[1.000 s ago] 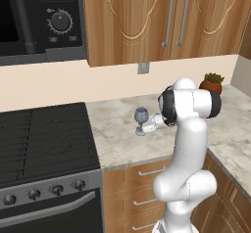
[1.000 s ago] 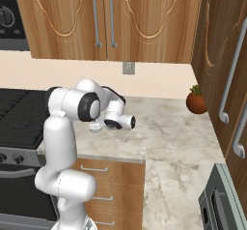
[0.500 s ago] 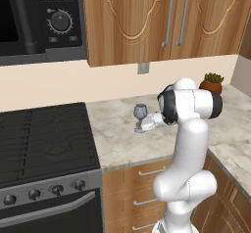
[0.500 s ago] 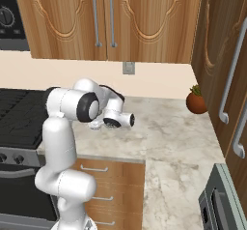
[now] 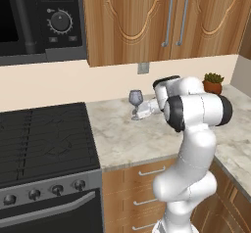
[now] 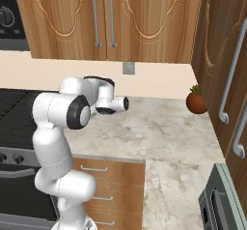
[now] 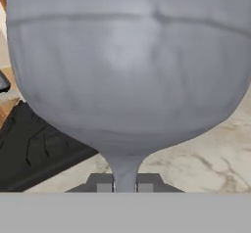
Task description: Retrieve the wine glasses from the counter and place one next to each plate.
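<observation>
Since the earlier frame, the end effector (image 5: 138,112) has lifted the wine glass (image 5: 136,99) by the stem. The fingers (image 7: 104,187) sit tight against the stem on both sides. The glass stands upright, bowl directly above the end effector, over the marble tabletop (image 5: 147,139) just right of the stove (image 5: 44,139).

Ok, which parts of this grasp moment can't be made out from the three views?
- Wine glass foot, hand view: hidden behind the gripper.
- Glass rim, hand view: cut off by the top edge; bowl too close.
- Gripper, right base view: hidden behind the robot's own wrist.
- Plates: cannot be placed from these views.
</observation>
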{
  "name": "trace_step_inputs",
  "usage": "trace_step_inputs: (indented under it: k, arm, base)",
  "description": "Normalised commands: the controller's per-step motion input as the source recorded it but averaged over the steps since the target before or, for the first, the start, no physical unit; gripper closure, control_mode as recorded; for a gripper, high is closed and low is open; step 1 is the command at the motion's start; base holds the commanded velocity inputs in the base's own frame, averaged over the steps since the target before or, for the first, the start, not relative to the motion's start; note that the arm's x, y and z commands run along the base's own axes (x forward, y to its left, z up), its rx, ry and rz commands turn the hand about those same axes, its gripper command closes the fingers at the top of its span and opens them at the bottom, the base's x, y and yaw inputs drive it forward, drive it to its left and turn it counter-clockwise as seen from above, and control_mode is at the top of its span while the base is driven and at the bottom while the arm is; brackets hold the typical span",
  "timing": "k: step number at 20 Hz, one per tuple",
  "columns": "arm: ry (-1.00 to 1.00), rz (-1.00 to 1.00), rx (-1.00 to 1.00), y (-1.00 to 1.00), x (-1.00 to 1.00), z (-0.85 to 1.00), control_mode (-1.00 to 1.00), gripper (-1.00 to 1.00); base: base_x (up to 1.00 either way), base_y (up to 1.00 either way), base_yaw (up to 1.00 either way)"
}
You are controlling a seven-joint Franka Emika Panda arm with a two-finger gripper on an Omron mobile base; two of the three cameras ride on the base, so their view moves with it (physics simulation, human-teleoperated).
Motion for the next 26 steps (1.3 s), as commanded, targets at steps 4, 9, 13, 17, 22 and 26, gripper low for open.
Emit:
trace_step_inputs:
  k: [4, 9, 13, 17, 22, 26]
  arm:
    - [-0.43, 0.00, -0.21, 0.00, -0.38, 0.55, -1.00, 1.00]
    - [-0.33, 0.00, -0.09, 0.00, -0.40, 0.21, -1.00, 1.00]
    - [-0.28, 0.00, 0.00, 0.00, -0.35, 0.16, -1.00, 1.00]
    - [-0.40, 0.00, -0.05, 0.00, -0.37, 0.55, -1.00, 1.00]
    - [-0.33, 0.00, -0.05, 0.00, -0.33, 0.53, -1.00, 1.00]
    - [0.01, 0.00, 0.02, 0.00, -0.27, 0.46, -1.00, 1.00]
  base:
    - [0.00, 0.00, 0.00]
    - [0.00, 0.00, 0.00]
    - [0.00, 0.00, 0.00]
    - [0.00, 0.00, 0.00]
    - [0.00, 0.00, 0.00]
    - [0.00, 0.00, 0.00]
